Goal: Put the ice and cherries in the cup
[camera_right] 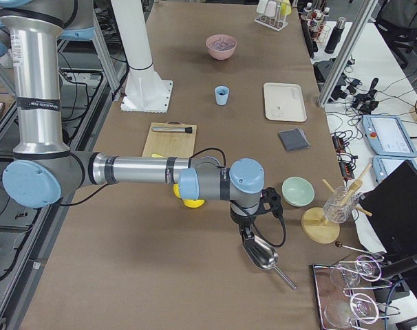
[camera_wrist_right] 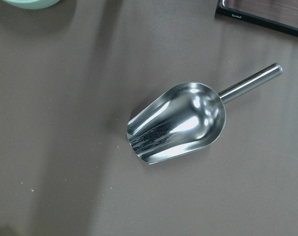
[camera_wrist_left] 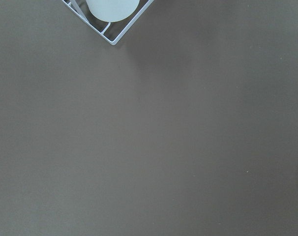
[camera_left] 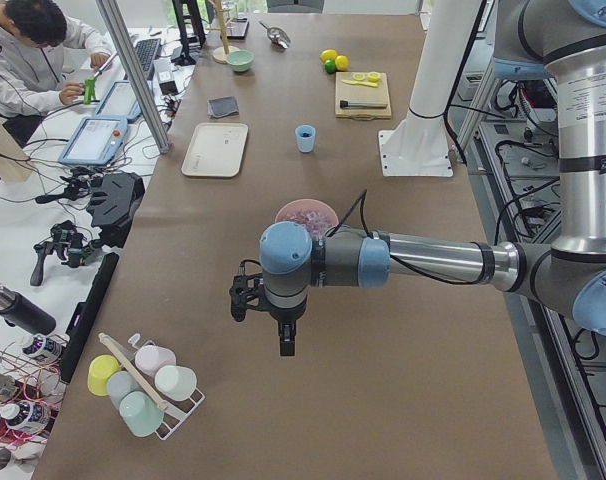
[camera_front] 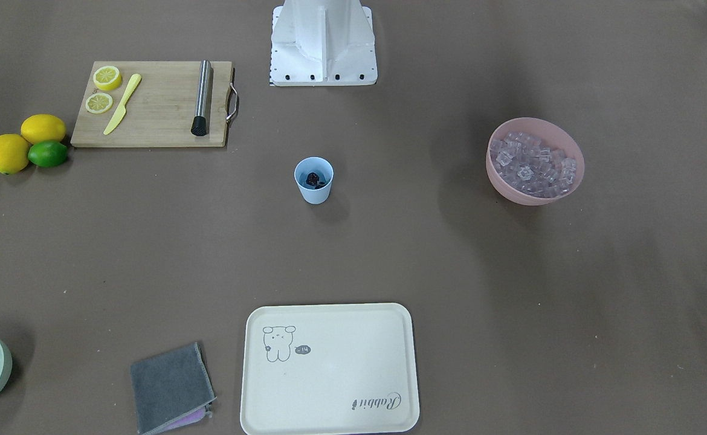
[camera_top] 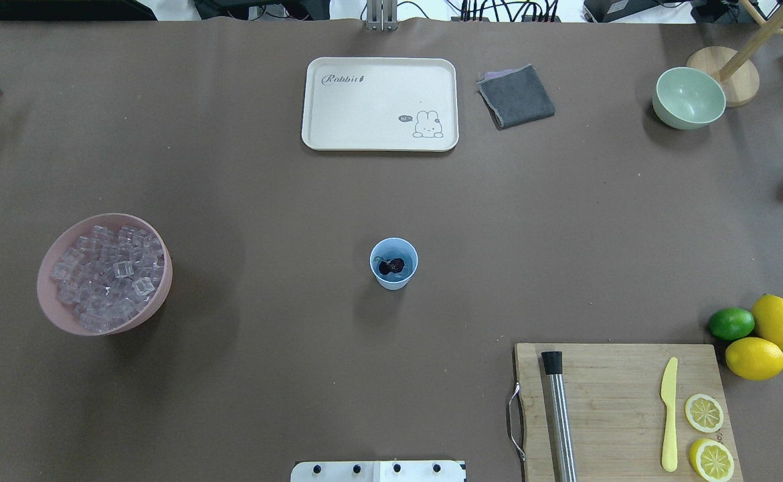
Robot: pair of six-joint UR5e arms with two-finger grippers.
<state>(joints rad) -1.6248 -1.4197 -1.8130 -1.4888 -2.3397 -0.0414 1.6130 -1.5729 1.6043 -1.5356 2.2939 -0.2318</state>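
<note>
Cherries (camera_top: 391, 266), dark glossy maroon, sit in the small light-blue plastic cup (camera_top: 393, 282) centred on the brown table (camera_top: 264, 201). Left gripper (camera_left: 285, 345) and right gripper (camera_right: 245, 223) point down from level arms at its ends; jaws' state cannot be told.

Cup (camera_top: 393, 264) w/ cherries (camera_top: 391, 266) in it at ctr of table (camera_top: 244, 187), bowl (camera_front: 510, 188) of ice (camera_top: 109, 274) well to robot's left, tray (camera_top: 365, 94) & cloth (camera_top: 516, 96) beyond, cutting board (camera_top: 619, 388) near-right.
</note>
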